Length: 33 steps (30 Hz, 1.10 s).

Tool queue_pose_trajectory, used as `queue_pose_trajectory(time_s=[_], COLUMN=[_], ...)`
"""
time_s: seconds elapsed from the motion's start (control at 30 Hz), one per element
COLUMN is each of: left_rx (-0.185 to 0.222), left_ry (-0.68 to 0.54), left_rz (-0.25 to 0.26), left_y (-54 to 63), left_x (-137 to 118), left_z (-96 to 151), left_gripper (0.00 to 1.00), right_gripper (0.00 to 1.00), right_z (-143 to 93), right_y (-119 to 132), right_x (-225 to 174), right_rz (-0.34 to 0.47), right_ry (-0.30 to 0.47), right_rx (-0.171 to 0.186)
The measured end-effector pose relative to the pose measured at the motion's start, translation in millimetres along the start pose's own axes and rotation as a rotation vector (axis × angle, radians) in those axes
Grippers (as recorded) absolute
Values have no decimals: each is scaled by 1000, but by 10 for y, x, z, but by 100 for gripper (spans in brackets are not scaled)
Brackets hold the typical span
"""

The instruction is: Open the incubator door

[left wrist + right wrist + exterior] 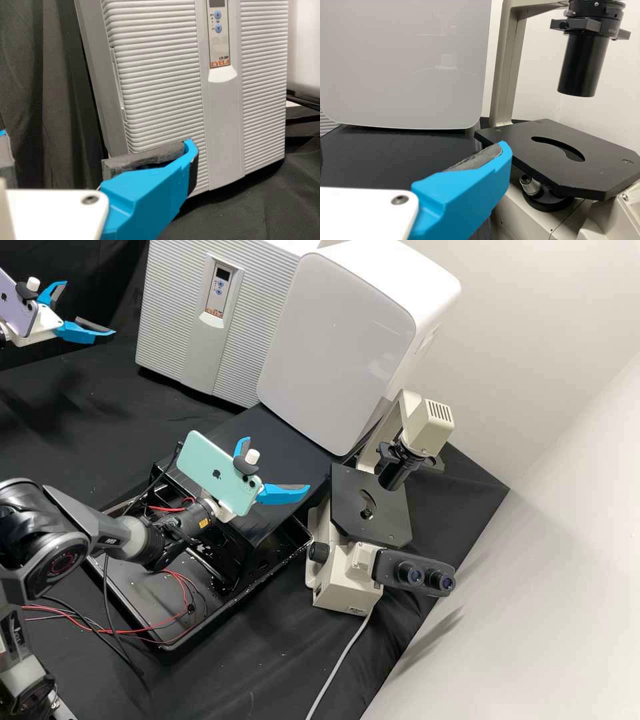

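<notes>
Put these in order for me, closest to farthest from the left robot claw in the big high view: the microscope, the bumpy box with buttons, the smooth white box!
From the left gripper, in the high view:
1. Bumpy box, just to the right of the fingertips
2. Smooth white box, right beside the bumpy one
3. Microscope, farther right and toward the front

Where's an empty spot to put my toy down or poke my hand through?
The black cloth looks bare in front of the ridged incubator. So do the shiny black top by the white box and the cloth between the tray and grey cable. It's crowded with wires in the tray, and between the right gripper and microscope.
</notes>
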State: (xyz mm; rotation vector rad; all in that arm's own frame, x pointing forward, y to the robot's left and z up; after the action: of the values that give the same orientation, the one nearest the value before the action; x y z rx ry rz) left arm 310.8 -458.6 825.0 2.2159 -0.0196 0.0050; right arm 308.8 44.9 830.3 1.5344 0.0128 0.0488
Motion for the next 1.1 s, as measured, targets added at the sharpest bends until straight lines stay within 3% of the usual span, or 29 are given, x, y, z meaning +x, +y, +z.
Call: queue_pose_trajectory(time_s=[0.4,0.53,0.7,0.93,1.1], left_rx=[2,17,13,-37,-76], left_ry=[-3,-24,1,24,-22], left_rz=[-1,10,40,46,12], left_y=[-2,21,130,293,313], left_x=[7,122,433,947,1294], left_z=[3,-33,-208,-425,-442], left_gripper=[100,100,100,100,100], right_gripper=[100,100,100,100,100], right_z=[0,0,0,0,0], right_y=[0,0,0,0,0], right_x=[0,0,0,0,0], right_rz=[0,0,0,0,0], right_ry=[0,0,0,0,0], right_rx=[0,0,0,0,0])
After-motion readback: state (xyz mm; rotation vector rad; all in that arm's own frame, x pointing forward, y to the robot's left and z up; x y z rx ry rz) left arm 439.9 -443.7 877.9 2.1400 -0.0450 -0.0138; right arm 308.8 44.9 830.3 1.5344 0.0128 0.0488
